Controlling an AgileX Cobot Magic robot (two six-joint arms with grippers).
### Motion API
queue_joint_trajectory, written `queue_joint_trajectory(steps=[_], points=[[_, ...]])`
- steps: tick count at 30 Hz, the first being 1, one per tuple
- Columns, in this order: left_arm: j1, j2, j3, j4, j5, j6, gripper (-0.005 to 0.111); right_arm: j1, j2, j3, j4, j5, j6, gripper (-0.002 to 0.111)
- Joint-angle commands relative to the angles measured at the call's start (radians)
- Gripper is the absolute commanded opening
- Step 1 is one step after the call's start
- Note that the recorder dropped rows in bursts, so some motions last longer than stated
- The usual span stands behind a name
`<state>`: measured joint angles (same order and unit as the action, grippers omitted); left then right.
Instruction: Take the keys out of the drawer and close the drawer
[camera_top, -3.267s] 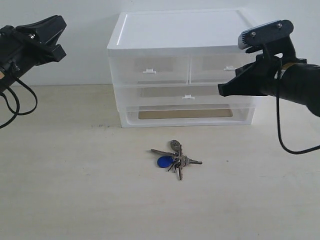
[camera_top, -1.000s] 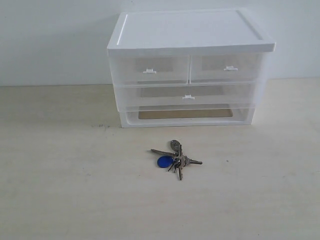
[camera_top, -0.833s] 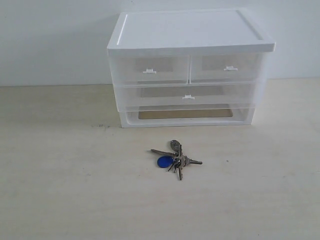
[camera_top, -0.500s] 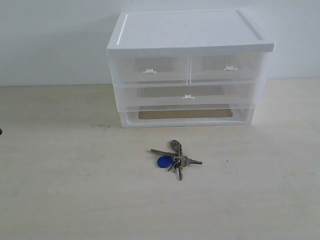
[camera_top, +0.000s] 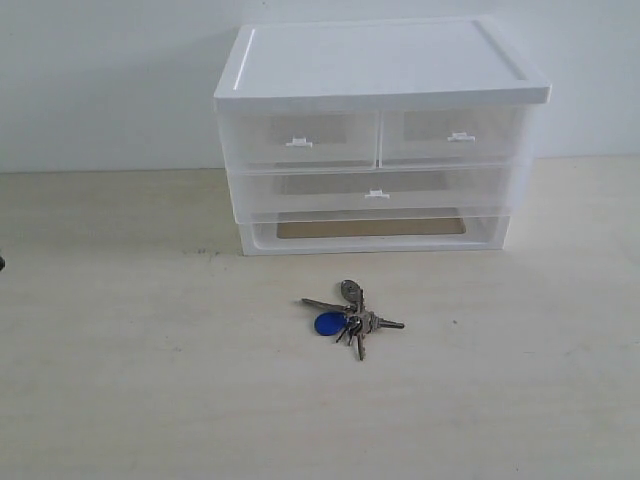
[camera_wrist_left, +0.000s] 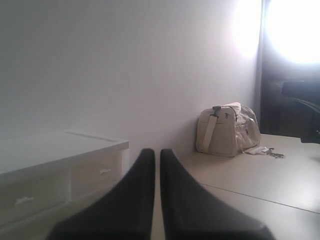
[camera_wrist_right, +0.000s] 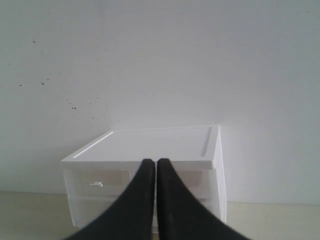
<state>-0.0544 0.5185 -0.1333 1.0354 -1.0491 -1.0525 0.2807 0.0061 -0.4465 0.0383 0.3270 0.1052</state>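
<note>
The keys (camera_top: 349, 316), silver with a round blue fob, lie on the table in front of the cabinet (camera_top: 380, 70). The small right upper drawer (camera_top: 455, 138) sits flush with its neighbours, pushed in. Neither arm shows in the exterior view. In the left wrist view my left gripper (camera_wrist_left: 157, 152) is shut with nothing between its black fingers, and the cabinet (camera_wrist_left: 60, 150) lies off to one side. In the right wrist view my right gripper (camera_wrist_right: 152, 163) is likewise shut on nothing and faces the cabinet (camera_wrist_right: 155, 145) from a distance.
The left small drawer (camera_top: 300, 140) and the full-width drawer (camera_top: 376, 192) beneath are pushed in. A beige bag (camera_wrist_left: 227, 131) stands by the wall in the left wrist view. The pale table (camera_top: 150, 380) spreads around the keys. A white wall stands behind the cabinet.
Both arms, seen near the cabinet 3.3 s ago, have drawn back out of the exterior view. The keys and the drawers have not moved.
</note>
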Motion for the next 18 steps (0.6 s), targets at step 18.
queue_joint_trajectory(steps=[18], points=[[-0.037,-0.006,0.012,-0.001,0.033,0.261,0.004,-0.002,-0.006,0.005,0.003,-0.004,-0.002,0.000]])
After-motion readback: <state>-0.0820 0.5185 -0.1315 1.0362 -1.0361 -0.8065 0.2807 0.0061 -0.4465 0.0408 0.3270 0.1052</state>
